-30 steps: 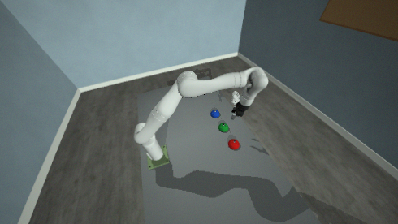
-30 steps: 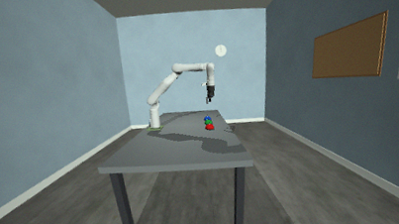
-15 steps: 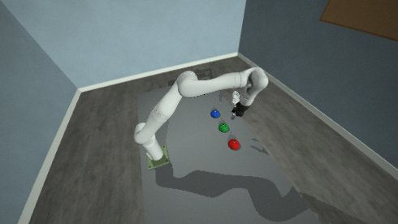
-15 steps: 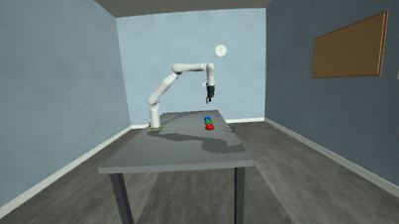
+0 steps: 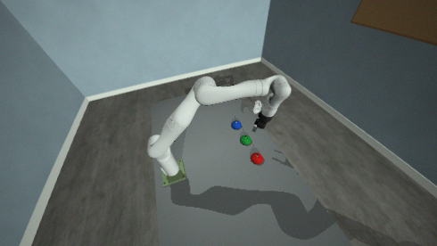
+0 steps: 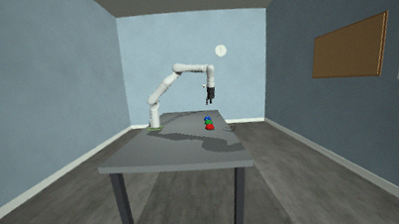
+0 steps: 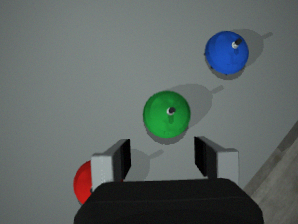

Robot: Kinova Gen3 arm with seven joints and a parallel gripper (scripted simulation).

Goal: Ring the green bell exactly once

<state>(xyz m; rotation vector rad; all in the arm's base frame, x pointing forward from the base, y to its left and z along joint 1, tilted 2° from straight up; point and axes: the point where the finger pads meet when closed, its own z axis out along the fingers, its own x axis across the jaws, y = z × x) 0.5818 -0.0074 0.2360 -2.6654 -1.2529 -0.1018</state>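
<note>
The green bell (image 5: pixel 245 140) sits on the grey table between a blue bell (image 5: pixel 236 125) and a red bell (image 5: pixel 257 158). In the wrist view the green bell (image 7: pixel 166 115) lies just ahead of my fingers, the blue bell (image 7: pixel 226 52) is further off to the right, and the red bell (image 7: pixel 83 181) is partly hidden behind my left finger. My gripper (image 5: pixel 255 128) (image 7: pixel 162 151) hangs well above the table, over the bells, as the exterior view shows (image 6: pixel 208 102). It is open and empty.
The three bells stand in a short row near the table's right edge (image 6: pixel 208 123). The arm's base (image 5: pixel 172 176) is mounted on a green plate at the table's left side. The floor lies beyond the table edge (image 7: pixel 280 176).
</note>
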